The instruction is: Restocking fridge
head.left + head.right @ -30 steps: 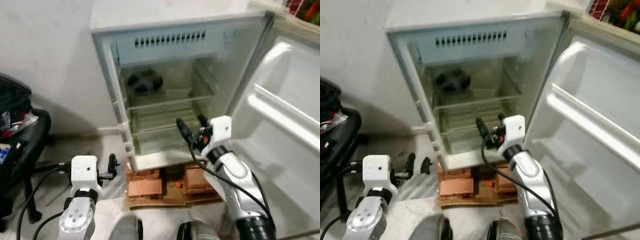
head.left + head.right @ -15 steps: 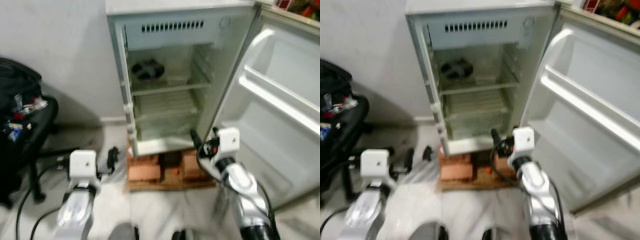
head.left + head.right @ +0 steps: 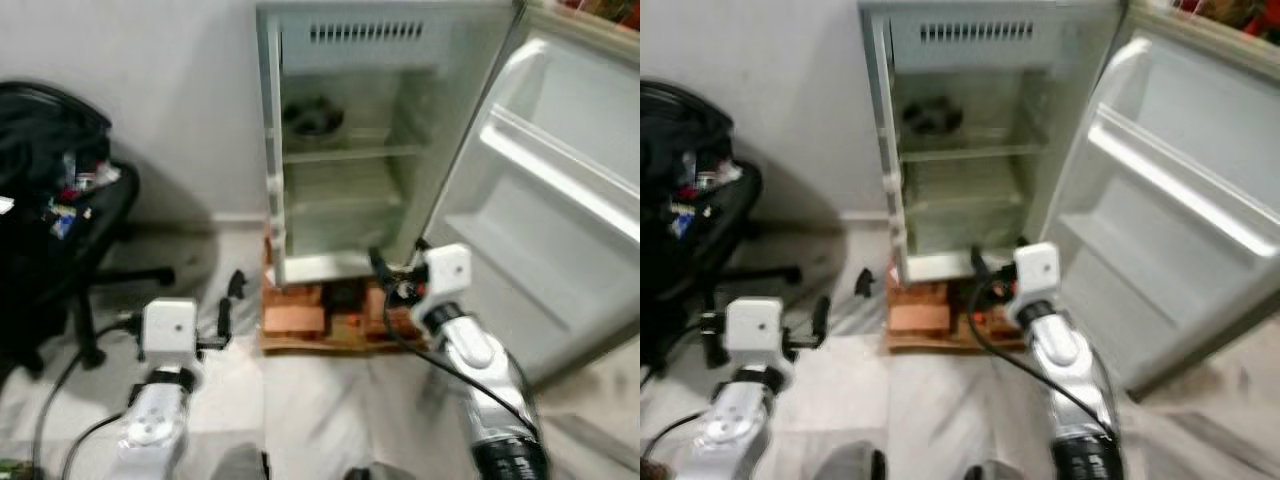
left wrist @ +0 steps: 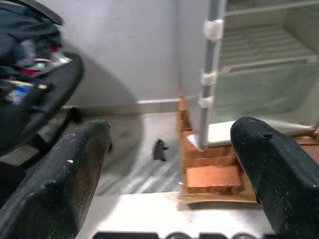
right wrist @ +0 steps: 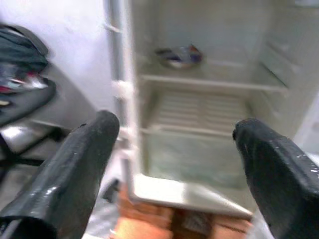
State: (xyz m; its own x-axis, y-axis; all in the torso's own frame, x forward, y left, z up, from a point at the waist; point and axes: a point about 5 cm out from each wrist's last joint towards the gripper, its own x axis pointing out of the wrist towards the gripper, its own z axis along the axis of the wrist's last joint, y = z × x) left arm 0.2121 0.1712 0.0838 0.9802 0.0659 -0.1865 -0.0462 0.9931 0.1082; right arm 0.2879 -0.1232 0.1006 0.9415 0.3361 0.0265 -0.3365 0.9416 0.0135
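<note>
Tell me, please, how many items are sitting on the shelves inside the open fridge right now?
1: a dark, blurry item on the upper shelf of the fridge, toward its back left. The lower shelf looks bare; anything in the bottom drawer cannot be made out.

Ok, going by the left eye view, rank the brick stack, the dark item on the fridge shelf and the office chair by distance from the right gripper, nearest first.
From the right gripper:
1. Brick stack, just below-left, under the fridge.
2. Dark item, up on the top shelf.
3. Office chair, far off to the left.
</note>
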